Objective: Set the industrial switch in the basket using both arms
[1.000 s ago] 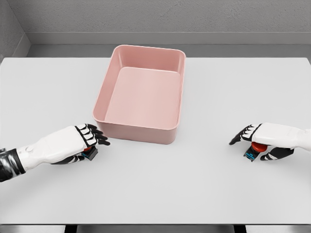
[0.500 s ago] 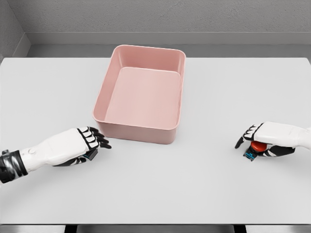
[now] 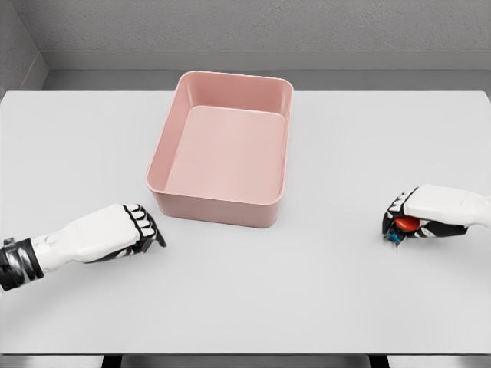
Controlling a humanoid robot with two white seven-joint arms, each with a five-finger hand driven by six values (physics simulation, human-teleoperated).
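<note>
The pink basket (image 3: 222,153) near the desk's (image 3: 322,291) far edge holds nothing. The right robot hand (image 3: 410,218) grips the red industrial switch (image 3: 404,225) near the right edge. The left robot hand (image 3: 126,230) is curled closed; whether it grips anything is hidden.

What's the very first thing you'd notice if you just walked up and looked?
The big pink basket, empty, in the middle of the white table. Next, two white robot hands low at the sides: the left robot hand curled near the basket's front corner, the right robot hand wrapped around a red-and-blue industrial switch.
</note>
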